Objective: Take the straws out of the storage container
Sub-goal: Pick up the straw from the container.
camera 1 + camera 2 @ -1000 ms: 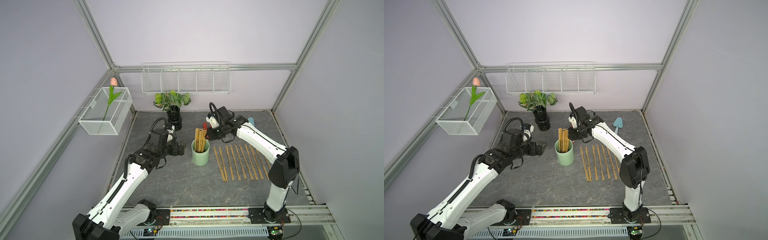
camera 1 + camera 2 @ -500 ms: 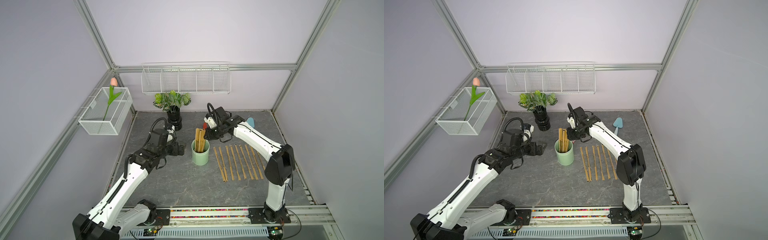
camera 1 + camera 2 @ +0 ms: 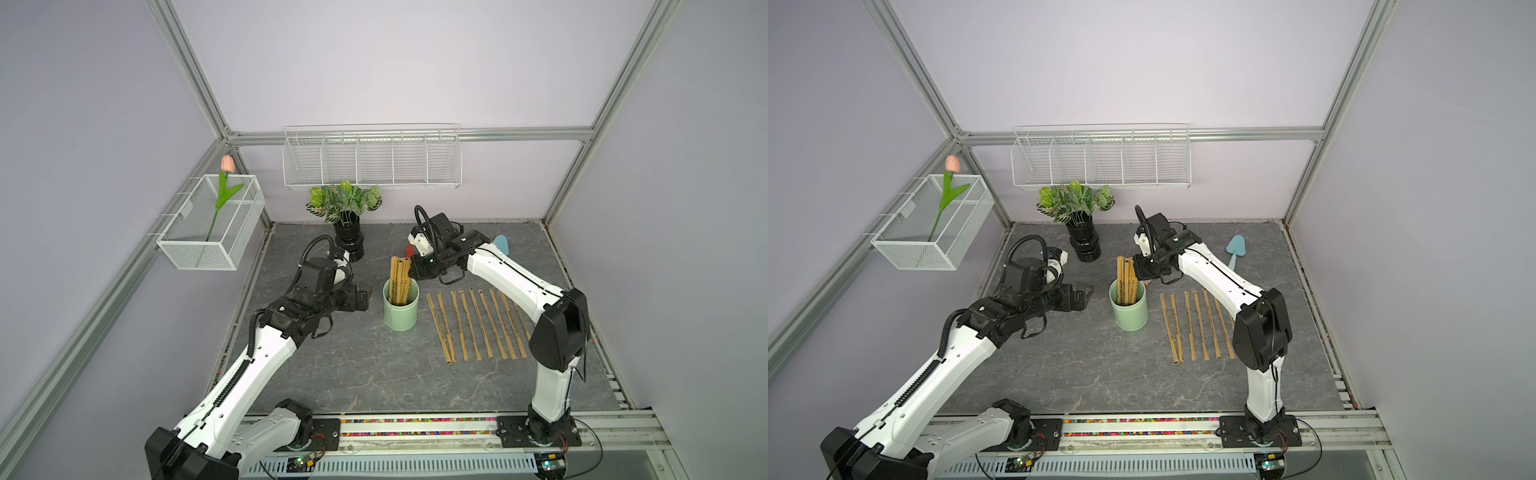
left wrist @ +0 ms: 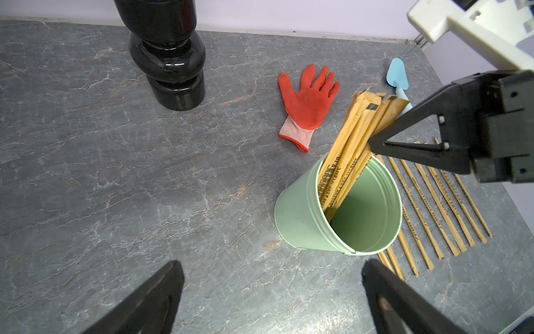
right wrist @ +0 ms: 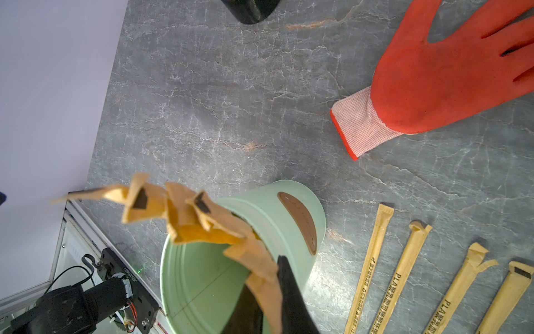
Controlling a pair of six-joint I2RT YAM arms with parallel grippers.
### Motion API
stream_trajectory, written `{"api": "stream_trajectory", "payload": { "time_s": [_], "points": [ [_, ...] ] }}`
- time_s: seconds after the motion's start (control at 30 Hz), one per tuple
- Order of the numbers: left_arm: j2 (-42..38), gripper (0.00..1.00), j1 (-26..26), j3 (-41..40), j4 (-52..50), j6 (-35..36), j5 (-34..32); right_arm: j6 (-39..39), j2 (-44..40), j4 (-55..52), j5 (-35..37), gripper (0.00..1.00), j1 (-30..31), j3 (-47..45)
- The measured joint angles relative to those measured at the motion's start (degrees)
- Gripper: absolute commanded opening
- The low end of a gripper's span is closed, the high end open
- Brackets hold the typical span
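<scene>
The right gripper [image 5: 270, 287] pinches the top of one of the straws [image 3: 399, 277] standing in the mint storage container [image 3: 400, 318], likely to lift it onto the row [image 3: 481, 324] laid alongside, while the left gripper [image 4: 271, 264] hovers wide open nearby.

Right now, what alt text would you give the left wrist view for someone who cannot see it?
The right claw pinches the straws standing in a mint-green cup on a grey table. More straws lie in a row beside it, with a red glove and black vase behind; the open left claw frames the foreground.
</scene>
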Motion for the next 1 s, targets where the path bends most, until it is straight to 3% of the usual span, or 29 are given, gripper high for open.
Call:
{"api": "stream_trajectory", "payload": {
  "time_s": [1.0],
  "points": [
    [0.0, 1.0, 0.0, 0.0, -0.2, 0.0, 0.0, -4.4, -5.6, -5.0, 0.9, 0.1, 0.6, 1.5]
  ]
}}
